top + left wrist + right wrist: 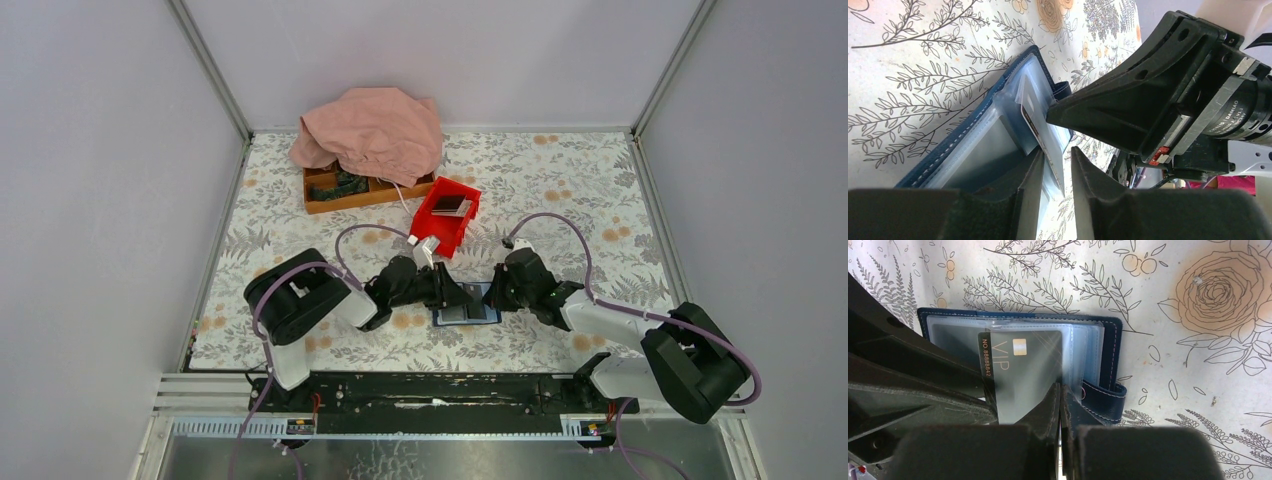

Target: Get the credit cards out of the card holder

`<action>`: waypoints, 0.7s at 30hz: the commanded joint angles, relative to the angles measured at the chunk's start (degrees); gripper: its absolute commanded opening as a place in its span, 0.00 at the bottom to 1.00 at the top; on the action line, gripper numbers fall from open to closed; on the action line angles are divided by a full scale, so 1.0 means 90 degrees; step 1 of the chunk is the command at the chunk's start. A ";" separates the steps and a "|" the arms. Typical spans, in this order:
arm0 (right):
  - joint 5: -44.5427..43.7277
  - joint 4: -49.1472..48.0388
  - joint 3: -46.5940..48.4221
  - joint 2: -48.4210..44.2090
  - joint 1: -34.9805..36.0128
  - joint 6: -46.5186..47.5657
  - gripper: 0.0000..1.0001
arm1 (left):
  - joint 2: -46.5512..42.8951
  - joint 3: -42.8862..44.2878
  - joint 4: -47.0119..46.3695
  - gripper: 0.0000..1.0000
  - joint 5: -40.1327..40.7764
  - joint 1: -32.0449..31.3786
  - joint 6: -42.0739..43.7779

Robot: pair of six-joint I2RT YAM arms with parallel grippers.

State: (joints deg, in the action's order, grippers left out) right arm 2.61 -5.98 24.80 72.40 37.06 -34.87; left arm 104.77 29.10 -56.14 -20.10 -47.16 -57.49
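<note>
Floral cloth [923, 60]: card [1028, 365] seemingly within left hand [1057, 156].

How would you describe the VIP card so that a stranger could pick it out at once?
On the floral tablecloth, find the open blue card holder in the near middle. Among its clear sleeves lies a grey card; unlike the blank sleeves around it, it bears a gold chip and the letters VIP.

Left gripper [455, 298] and right gripper [498, 290] flank the card holder [468, 314] (apparently touching it).
</note>
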 commanded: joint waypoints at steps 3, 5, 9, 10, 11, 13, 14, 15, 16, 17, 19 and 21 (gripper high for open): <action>0.0052 -0.0071 -0.0110 0.0112 -0.0044 -0.0031 0.00 | -0.0136 -0.0027 -0.0141 0.25 0.0070 -0.0014 0.0072; 0.0052 -0.0070 -0.0123 0.0093 -0.0045 -0.0032 0.00 | -0.0121 -0.0044 -0.0143 0.21 0.0078 -0.0014 0.0084; 0.0051 -0.0069 -0.0124 0.0090 -0.0045 -0.0032 0.00 | -0.0086 -0.0013 -0.0083 0.06 0.0078 -0.0014 0.0118; 0.0052 -0.0068 -0.0119 0.0095 -0.0045 -0.0033 0.00 | -0.0081 -0.0004 -0.0081 0.03 0.0079 -0.0014 0.0119; 0.0052 -0.0077 -0.0119 0.0099 -0.0050 -0.0032 0.00 | -0.0072 -0.0002 -0.0075 0.00 0.0067 -0.0019 0.0127; 0.0038 -0.0070 -0.0131 0.0109 -0.0055 -0.0032 0.00 | -0.0113 0.0000 0.0008 0.00 0.0122 -0.0016 0.0186; 0.0025 -0.0068 -0.0136 0.0123 -0.0055 -0.0036 0.00 | -0.0145 0.0004 0.0071 0.00 0.0122 -0.0010 0.0216; 0.0019 -0.0071 -0.0133 0.0136 -0.0050 -0.0037 0.00 | -0.0175 0.0025 0.0175 0.00 0.0128 -0.0014 0.0251; 0.0000 -0.0081 -0.0137 0.0154 -0.0050 -0.0033 0.00 | -0.0245 0.0042 0.0309 0.00 0.0150 -0.0012 0.0307; -0.0009 -0.0086 -0.0139 0.0169 -0.0062 -0.0032 0.00 | -0.0286 0.0052 0.0416 0.00 0.0162 -0.0014 0.0367; -0.0031 -0.0086 -0.0129 0.0213 -0.0068 -0.0025 0.00 | -0.0383 0.0043 0.0600 0.00 0.0186 -0.0014 0.0465; -0.0035 -0.0093 -0.0121 0.0249 -0.0091 -0.0015 0.00 | -0.0468 0.0020 0.0705 0.10 0.0210 -0.0011 0.0533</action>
State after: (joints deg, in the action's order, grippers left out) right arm 2.87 -7.33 24.45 73.14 36.77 -35.16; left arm 103.46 28.99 -51.11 -18.20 -47.16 -56.07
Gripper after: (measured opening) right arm 0.011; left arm 0.023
